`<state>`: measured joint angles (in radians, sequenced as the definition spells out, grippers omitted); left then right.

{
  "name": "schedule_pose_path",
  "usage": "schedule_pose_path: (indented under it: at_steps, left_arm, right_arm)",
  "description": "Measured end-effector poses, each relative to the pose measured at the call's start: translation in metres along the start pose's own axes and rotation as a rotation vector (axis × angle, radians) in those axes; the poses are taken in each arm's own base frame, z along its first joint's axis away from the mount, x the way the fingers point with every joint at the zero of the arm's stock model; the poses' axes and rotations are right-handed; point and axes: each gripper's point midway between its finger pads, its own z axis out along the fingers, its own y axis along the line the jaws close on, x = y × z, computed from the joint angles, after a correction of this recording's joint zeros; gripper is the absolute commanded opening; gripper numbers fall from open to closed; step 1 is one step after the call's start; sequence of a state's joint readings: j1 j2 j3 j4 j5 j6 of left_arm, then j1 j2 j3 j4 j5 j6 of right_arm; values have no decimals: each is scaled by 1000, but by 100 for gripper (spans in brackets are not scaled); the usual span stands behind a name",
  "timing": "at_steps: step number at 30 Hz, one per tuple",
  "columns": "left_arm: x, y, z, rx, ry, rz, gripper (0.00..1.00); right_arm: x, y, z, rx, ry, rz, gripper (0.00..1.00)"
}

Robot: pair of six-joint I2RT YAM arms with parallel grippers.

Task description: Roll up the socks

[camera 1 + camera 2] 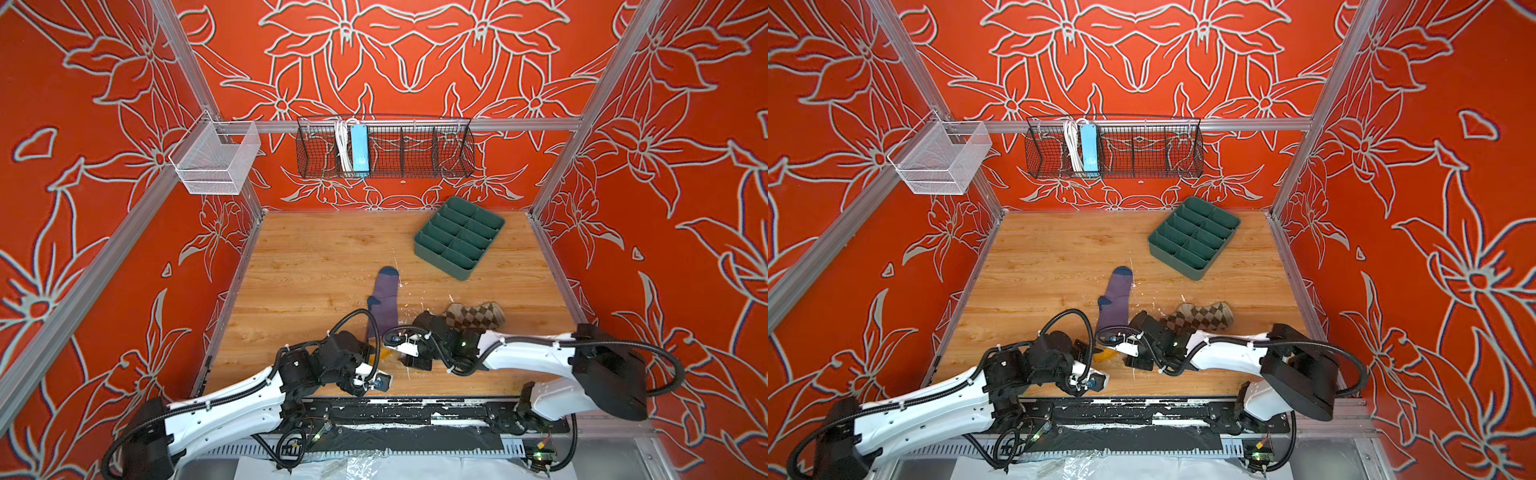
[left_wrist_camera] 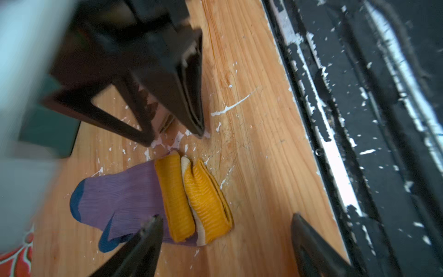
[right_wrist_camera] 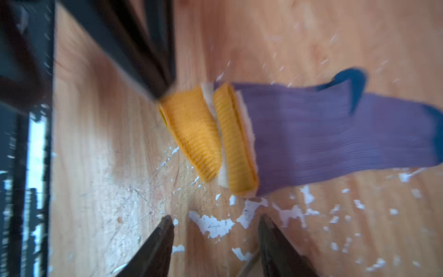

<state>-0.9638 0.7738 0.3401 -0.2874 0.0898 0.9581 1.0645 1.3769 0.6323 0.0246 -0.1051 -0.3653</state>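
On wooden worktop [image 1: 311, 257], near front edge, found purple sock [image 2: 124, 199] flat, mustard cuff [image 2: 206, 203] folded over. Judged light, limp; best pinched at cuff fold. Saw left tool [image 2: 224, 219] spread wide over cuff, right tool [image 3: 215, 219] parted beside it, both empty. Noted argyle sock [image 1: 478, 316] further right.

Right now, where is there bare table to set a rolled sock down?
Free: the wood between the left wall and the purple sock, and the far strip left of the green tray. Crowded: the front middle, where both arms meet over the yellow cuff.
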Motion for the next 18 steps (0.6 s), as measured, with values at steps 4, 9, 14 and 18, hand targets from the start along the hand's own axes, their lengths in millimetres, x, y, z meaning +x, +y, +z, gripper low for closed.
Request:
schedule_pose_path:
  at_steps: [4, 9, 14, 18]
  left_arm:
    - [11, 11, 12, -74, 66, -22, 82]
    - [17, 29, 15, -173, 97, -50, 79]
    - [21, 33, 19, -197, 122, -80, 69]
    - [24, 30, 23, -185, 132, -98, 69]
  right_arm:
    - [-12, -13, -30, 88, -93, 25, 75]
    - [-10, -27, -49, 184, -139, 63, 79]
    - [-11, -37, -57, 236, -151, 93, 80]
    - [-13, -42, -62, 262, -167, 106, 81]
